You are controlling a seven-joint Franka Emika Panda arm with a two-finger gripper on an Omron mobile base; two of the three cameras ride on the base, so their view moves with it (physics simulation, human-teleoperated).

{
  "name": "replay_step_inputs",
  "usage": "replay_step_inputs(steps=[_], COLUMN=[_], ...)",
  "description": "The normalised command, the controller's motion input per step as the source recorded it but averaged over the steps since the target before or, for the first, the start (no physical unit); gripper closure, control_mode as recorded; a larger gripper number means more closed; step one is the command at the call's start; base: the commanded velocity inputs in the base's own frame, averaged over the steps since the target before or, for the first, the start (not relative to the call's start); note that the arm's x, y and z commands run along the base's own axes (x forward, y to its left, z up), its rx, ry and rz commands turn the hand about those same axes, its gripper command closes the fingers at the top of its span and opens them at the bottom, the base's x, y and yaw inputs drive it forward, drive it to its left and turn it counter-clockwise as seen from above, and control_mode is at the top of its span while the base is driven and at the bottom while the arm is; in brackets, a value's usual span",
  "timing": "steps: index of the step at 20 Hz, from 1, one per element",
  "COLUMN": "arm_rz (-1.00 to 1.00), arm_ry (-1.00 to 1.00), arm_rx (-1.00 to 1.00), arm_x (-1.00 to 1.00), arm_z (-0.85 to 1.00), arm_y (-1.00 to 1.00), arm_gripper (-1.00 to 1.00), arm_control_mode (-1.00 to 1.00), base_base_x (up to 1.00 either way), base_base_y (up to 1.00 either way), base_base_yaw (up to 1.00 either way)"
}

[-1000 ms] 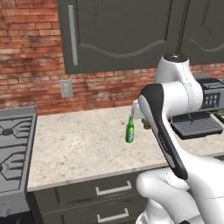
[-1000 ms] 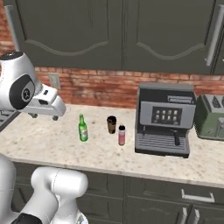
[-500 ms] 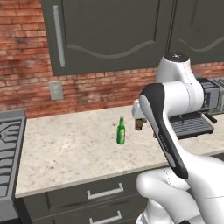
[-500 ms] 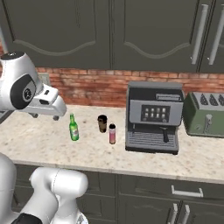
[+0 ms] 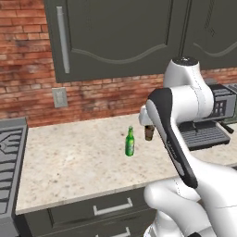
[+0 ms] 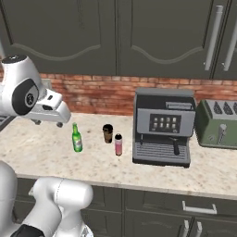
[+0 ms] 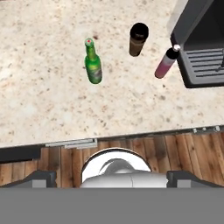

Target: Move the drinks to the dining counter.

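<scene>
The left base view looks forward and down from behind the arm's left, the white arm rising at 4 o'clock. The right base view looks from behind its right, arm at 8 o'clock. Both share the beige speckled stone countertop (image 5: 74,162) (image 6: 194,173) and the small green glass bottle (image 5: 130,142) (image 6: 77,138). The hand view looks steeply down from above, that bottle (image 7: 92,65) at 11 o'clock

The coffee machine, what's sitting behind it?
Behind the coffee machine runs the red brick wall, with dark cabinets above. The strip of counter and wall directly behind its body is covered, so anything there can't be seen.
</scene>
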Motion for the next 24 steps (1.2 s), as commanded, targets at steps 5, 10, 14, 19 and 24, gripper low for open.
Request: replay_step_inputs(steps=[5,10,14,19,24], arm_rz=[0.04,0.08,0.06,0.08,0.02], arm_ry=[0.05,0.00,0.05,0.00,0.00], arm_rx=[0.00,0.02,0.03,0.01,0.00], arm_x=[0.35,0.32,0.24,0.22,0.30], arm_z=[-0.41,-0.42,-0.12,-0.06,-0.18], arm_y=[0.19,0.06,0.03,-0.01,0.02], arm_gripper=[-1.00,-1.00,-1.00,-1.00,-1.00], arm_control_mode=[-1.00,-1.00,-1.00,-1.00,-1.00], base_base_x=[0.00,0.00,0.00,0.00,0.00], base_base_y=[0.00,0.00,0.00,0.00,0.00], base_base_yaw=[0.00,0.00,0.00,0.00,0.00])
